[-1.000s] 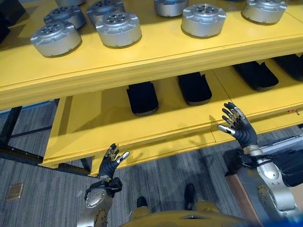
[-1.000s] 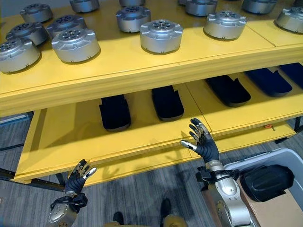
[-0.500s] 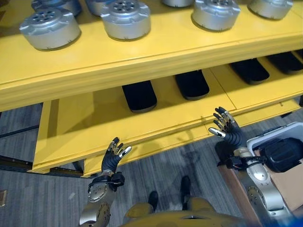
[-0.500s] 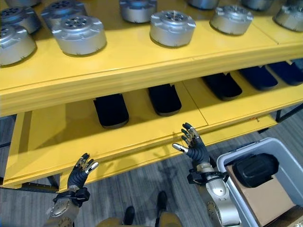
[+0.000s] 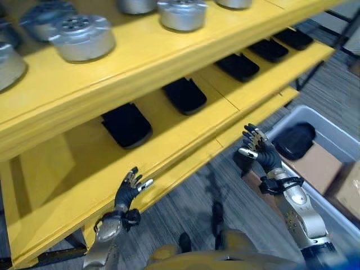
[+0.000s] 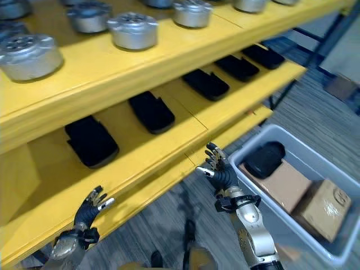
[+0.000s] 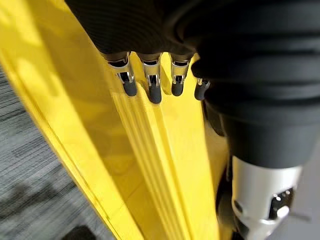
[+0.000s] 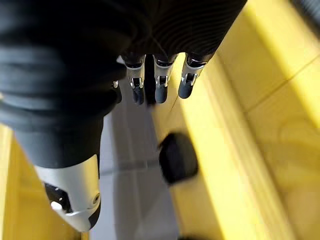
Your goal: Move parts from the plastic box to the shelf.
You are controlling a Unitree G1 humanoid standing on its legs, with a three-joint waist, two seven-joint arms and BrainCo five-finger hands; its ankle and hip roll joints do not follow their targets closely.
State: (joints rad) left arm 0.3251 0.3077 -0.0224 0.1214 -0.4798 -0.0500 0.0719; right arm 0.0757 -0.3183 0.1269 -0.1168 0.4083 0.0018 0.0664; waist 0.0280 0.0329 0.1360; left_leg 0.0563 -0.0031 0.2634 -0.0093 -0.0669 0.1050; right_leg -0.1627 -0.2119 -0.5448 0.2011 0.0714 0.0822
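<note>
Parts remain to be moved: one black part (image 6: 264,159) lies in the grey plastic box (image 6: 332,174) beside the yellow shelf (image 6: 169,140); right hand (image 6: 218,171) and left hand (image 6: 90,208) hang spread, empty; risk: reaching fingers could strike the box rim.

The shelf (image 6: 169,56) stood ahead, round parts (image 6: 133,30) on its upper board and flat pads (image 6: 151,111) in a row on the lower one. The plastic box (image 6: 332,169) sat on the floor to the right, holding a part (image 6: 264,159) beside cardboard boxes (image 6: 326,205).
</note>
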